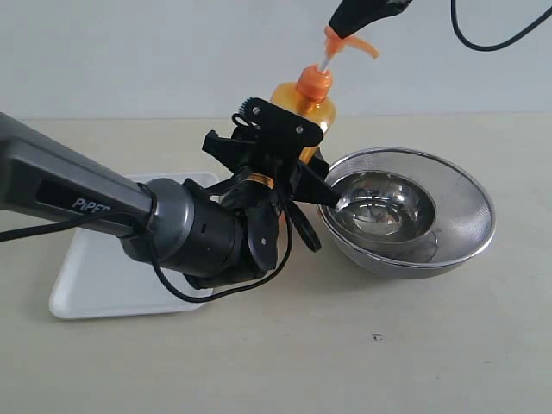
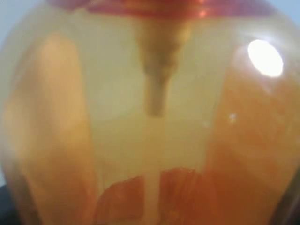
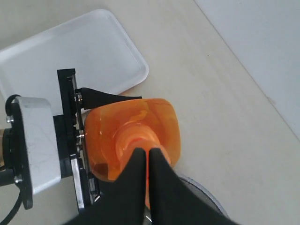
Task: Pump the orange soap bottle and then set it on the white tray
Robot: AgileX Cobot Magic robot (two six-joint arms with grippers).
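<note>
The orange soap bottle [image 1: 316,102] stands tilted beside the bowl, off the white tray [image 1: 90,280]. My left gripper [image 1: 297,159] is shut on its body, one black finger [image 3: 108,97] on each side. In the left wrist view the translucent bottle [image 2: 154,140] fills the frame and hides the jaws. My right gripper [image 1: 345,30] is shut, with its black tips [image 3: 147,152] pressed together on top of the orange pump head [image 1: 349,41]. The white stem shows below the head. From above, the bottle [image 3: 110,126] lies next to the tray [image 3: 70,51].
A round steel mesh bowl [image 1: 457,220] with a smaller shiny bowl [image 1: 384,203] inside sits right of the bottle, under the pump spout. Its rim [image 3: 206,194] shows by my right gripper. A black cable hangs at the top right.
</note>
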